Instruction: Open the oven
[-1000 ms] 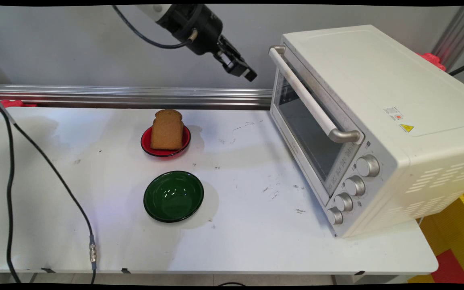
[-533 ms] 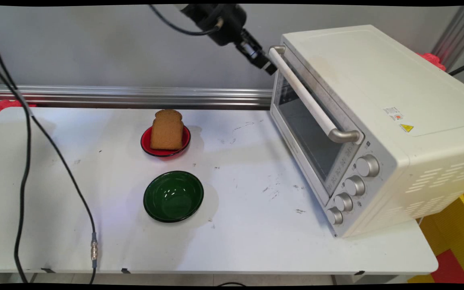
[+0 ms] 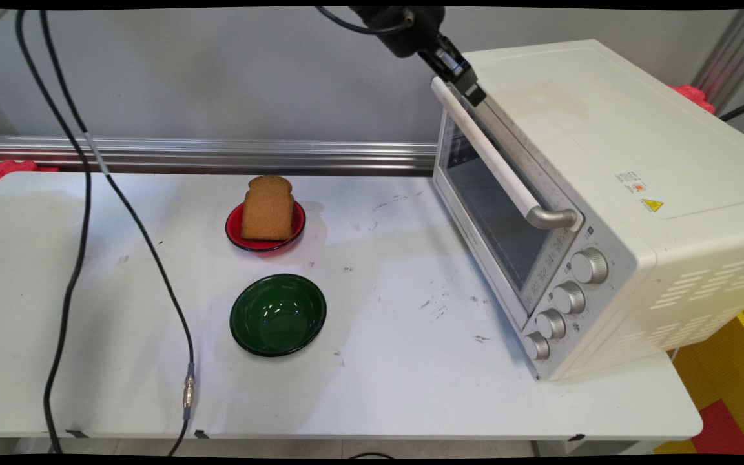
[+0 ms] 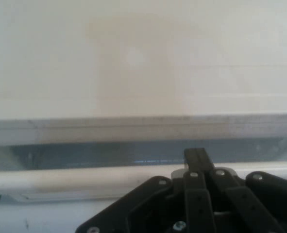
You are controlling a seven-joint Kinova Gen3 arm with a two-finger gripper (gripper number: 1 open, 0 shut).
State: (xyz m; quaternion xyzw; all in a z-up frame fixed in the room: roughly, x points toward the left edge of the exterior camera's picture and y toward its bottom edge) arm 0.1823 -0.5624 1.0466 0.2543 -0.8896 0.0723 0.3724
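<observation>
My gripper (image 3: 473, 95) hangs at the far end of the white toaster oven's (image 3: 611, 155) door handle (image 3: 498, 165), right at the door's top edge. Its fingers are shut together with nothing between them. In the hand view the gripper (image 4: 195, 154) pokes just past the white handle bar (image 4: 60, 177) toward the gap in front of the glass door (image 4: 85, 154), with the oven's cream top (image 4: 143, 58) beyond. The oven door is closed. To the left a slice of brown toast (image 3: 267, 208) stands on a red plate (image 3: 232, 231).
An empty green bowl (image 3: 278, 314) sits on the white table (image 3: 398, 381) in front of the red plate. Black cables (image 3: 75, 258) hang over the table's left side. Several knobs (image 3: 569, 297) line the oven's near front. A metal rail (image 3: 217, 154) runs along the wall.
The gripper has travelled right and slightly up, from open air left of the oven to the far end of the door handle. The hanging cables swung right. Toast, plate and bowl stayed put.
</observation>
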